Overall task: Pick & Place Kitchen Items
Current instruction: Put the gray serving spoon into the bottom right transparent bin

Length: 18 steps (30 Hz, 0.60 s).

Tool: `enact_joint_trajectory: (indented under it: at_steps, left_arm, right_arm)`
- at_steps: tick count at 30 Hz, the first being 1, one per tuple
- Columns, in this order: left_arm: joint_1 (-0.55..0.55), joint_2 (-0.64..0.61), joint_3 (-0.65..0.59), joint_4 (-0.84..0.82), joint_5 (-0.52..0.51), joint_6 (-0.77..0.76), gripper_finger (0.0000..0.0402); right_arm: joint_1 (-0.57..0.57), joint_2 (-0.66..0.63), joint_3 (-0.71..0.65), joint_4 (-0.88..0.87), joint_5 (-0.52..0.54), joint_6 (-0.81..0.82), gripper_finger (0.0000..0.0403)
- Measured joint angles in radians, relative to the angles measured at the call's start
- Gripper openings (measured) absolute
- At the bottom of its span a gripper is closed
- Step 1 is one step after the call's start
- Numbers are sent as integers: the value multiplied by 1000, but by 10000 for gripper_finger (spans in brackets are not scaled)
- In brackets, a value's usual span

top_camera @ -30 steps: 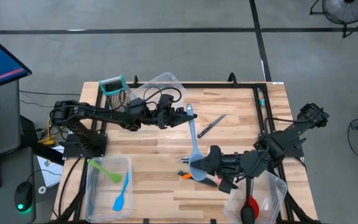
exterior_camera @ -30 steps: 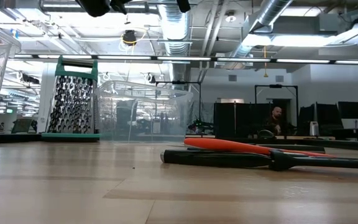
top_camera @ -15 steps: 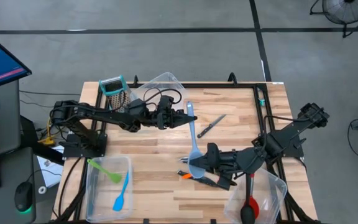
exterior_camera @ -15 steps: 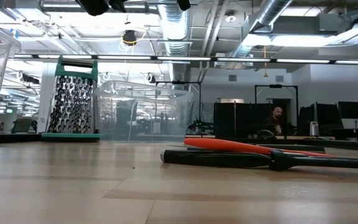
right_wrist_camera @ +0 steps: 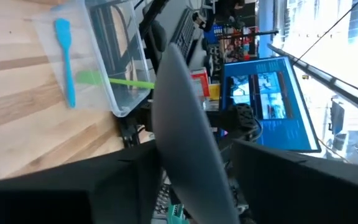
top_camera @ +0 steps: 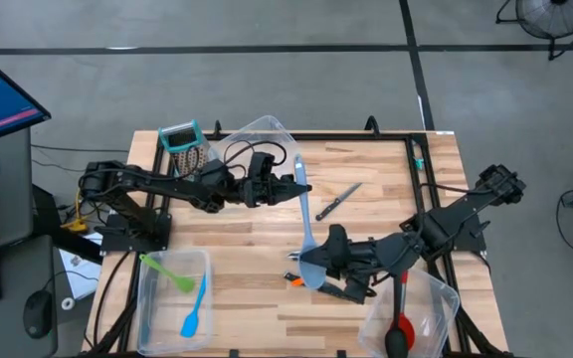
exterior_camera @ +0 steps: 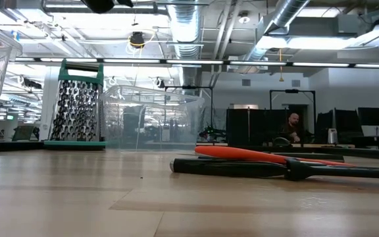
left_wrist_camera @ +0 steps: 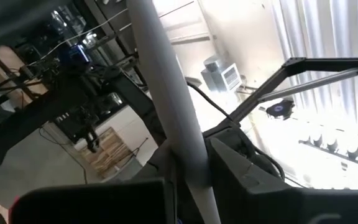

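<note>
- While we look straight down on the table [top_camera: 366,159], our left gripper [top_camera: 292,185] reaches across the far middle and is clamped on the handle end of the light blue spoon [top_camera: 306,231]; its wrist camera shows the pale handle [left_wrist_camera: 166,106] pinched between the dark fingers [left_wrist_camera: 241,180].
- Our right gripper [top_camera: 324,267] sits at the spoon's bowl end, near the front middle; the bowl [right_wrist_camera: 188,143] lies between its fingers, but we cannot tell whether they are pressing on it or have let go.
- Just beside that gripper, an orange spatula [exterior_camera: 255,155] lies over a black-handled utensil [exterior_camera: 242,168] on the wood.
- A black-handled knife [top_camera: 338,200] lies apart, toward the far right.
- The front-left tub [top_camera: 152,298] holds a green spatula [top_camera: 167,271] and a blue spatula [top_camera: 195,314]; the front-right tub [top_camera: 446,298] holds a red spoon [top_camera: 403,313].
- A box grater [top_camera: 182,144] stands at the far left, just beside another clear tub [top_camera: 267,129].
</note>
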State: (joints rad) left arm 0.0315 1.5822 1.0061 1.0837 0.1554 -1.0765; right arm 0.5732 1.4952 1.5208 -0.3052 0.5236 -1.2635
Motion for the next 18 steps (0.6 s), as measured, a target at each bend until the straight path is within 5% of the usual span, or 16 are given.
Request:
enact_joint_trajectory:
  at_steps: [8,18]
  left_arm:
    - [15,1,-1,5,0,-6,39]
    - [72,7,-7,-10,-30,38,22]
  right_arm:
    - [44,0,0,47,42,47,223]
    - [198,-13,7,66,181,402,224]
